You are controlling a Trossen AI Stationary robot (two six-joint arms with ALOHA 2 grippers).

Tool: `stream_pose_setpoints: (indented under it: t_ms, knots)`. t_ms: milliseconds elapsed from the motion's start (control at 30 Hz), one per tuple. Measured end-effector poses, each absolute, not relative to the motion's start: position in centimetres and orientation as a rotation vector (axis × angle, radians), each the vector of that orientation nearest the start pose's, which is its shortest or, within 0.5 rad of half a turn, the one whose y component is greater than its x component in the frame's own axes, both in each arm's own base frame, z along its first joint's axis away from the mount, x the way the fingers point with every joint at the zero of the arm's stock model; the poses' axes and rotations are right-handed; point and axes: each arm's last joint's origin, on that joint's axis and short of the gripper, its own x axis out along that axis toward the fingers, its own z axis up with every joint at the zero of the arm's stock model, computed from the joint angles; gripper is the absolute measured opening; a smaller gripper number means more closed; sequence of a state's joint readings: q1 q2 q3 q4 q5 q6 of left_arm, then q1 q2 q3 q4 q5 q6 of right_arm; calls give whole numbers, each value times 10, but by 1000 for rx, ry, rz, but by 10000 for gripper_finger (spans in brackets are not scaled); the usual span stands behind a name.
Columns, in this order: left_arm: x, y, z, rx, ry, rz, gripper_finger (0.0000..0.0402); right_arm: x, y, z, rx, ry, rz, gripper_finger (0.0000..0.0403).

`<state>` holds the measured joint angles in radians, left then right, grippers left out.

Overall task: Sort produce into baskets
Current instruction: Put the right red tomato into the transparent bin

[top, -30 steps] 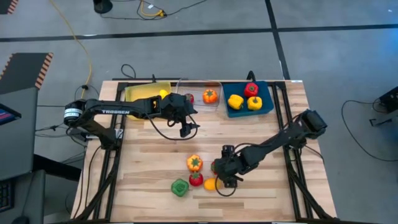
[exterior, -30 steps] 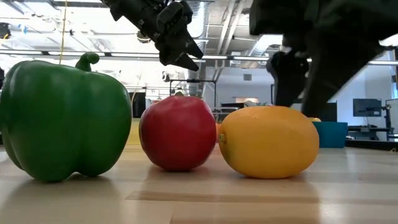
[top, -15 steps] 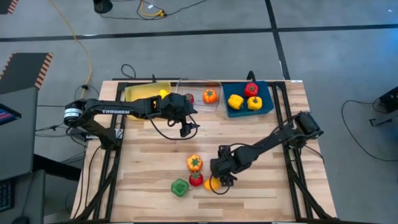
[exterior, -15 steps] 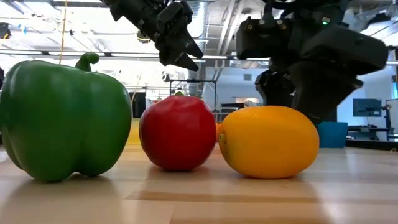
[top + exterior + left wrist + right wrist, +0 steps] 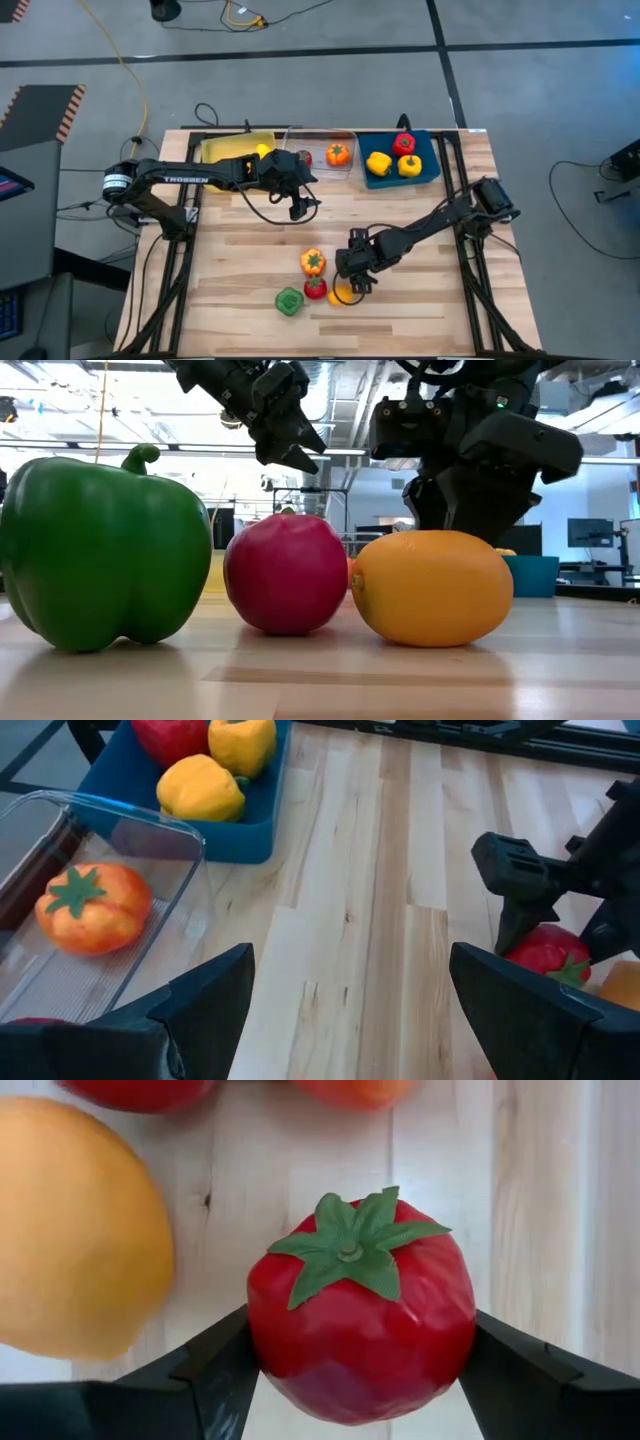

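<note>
Right gripper (image 5: 350, 275) low over the front cluster of produce, its two dark fingers (image 5: 215, 1370) pressed against either side of a red tomato (image 5: 360, 1315) with a green leafy top; tomato resting on the wooden table (image 5: 420, 300), clamped between the fingers. Just beside it, an orange-yellow lemon (image 5: 432, 588). Near that, a second red fruit (image 5: 286, 573), a green pepper (image 5: 100, 550) and an orange-and-yellow pepper (image 5: 313, 262), all loose on the boards.

Left gripper (image 5: 300, 207) hovering above the table just in front of the baskets, fingers (image 5: 200, 1005) spread apart and holding nothing.

Along the far edge, three baskets in a row: yellow basket (image 5: 222, 147) at the left; clear basket (image 5: 322, 135) in the middle with an orange tomato (image 5: 338, 154) and a red piece inside; blue basket (image 5: 430, 168) at the right holding two yellow peppers (image 5: 379, 163) and one red pepper (image 5: 404, 143).
</note>
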<state>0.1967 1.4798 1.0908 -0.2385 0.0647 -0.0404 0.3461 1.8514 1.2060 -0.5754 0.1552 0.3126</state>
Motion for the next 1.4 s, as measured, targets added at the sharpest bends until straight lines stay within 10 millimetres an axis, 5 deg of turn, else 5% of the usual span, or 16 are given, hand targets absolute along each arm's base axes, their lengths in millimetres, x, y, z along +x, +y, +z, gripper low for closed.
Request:
stream_pose_setpoints:
  t_ms: [333, 567, 800, 967, 1400]
  knots:
    - [300, 58, 296, -59, 565, 126, 322, 342, 82, 217, -8, 1066, -40, 319]
    - [281, 55, 317, -40, 522, 147, 322, 340, 34, 261, 36, 918, -122, 319]
    - [273, 55, 327, 2, 487, 203, 322, 342, -22, 283, 38, 762, -237, 319]
    - [273, 56, 326, 5, 490, 220, 322, 352, -66, 278, -4, 697, -322, 319]
    - [274, 56, 325, 2, 494, 220, 322, 360, -168, 222, 38, 726, -539, 319]
